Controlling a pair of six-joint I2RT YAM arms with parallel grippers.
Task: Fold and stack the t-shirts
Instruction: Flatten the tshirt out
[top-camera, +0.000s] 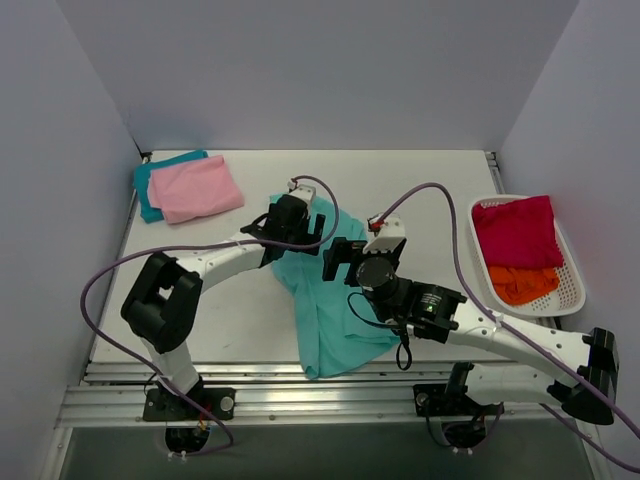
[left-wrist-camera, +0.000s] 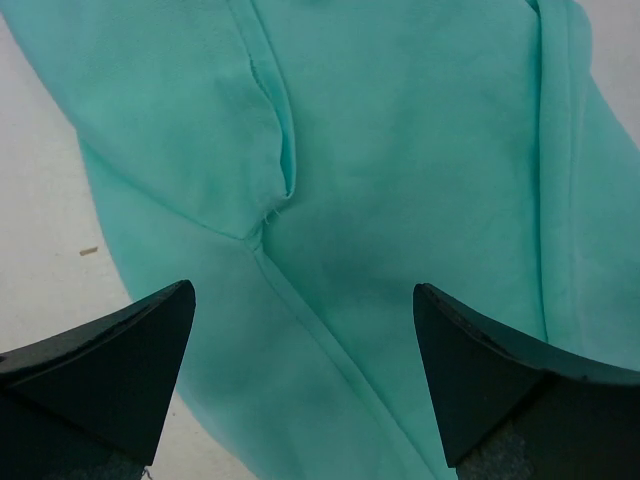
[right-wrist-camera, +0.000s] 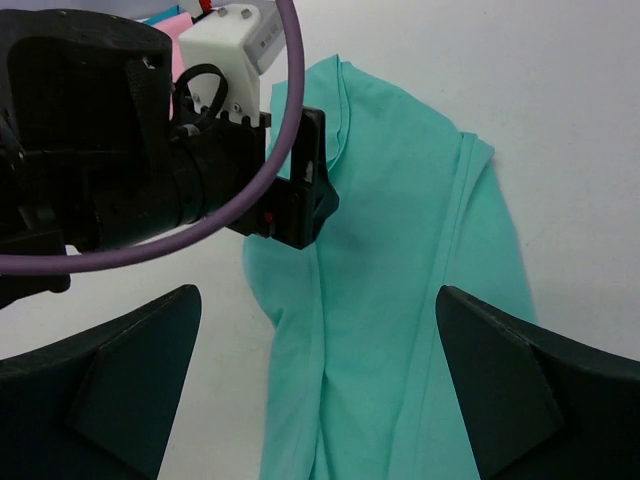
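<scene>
A mint green t-shirt (top-camera: 325, 310) lies crumpled lengthwise in the middle of the table, its near end at the front edge. My left gripper (top-camera: 296, 230) hovers over its far end, open and empty; the left wrist view shows the cloth (left-wrist-camera: 400, 150) with a sleeve seam below the open gripper (left-wrist-camera: 300, 290). My right gripper (top-camera: 345, 258) is open and empty over the shirt's right side, with the cloth (right-wrist-camera: 400, 250) below the gripper (right-wrist-camera: 318, 292). A folded pale pink t-shirt (top-camera: 195, 188) lies on a folded teal blue t-shirt (top-camera: 148, 190) at the back left. The crimson t-shirt (top-camera: 517, 230) and the orange t-shirt (top-camera: 522, 283) lie in the basket.
A white slotted basket (top-camera: 572, 262) stands at the table's right edge. Grey walls close in the back and both sides. The left arm's wrist (right-wrist-camera: 120, 130) and purple cable fill the upper left of the right wrist view. Bare white table (top-camera: 230, 310) lies left of the mint shirt.
</scene>
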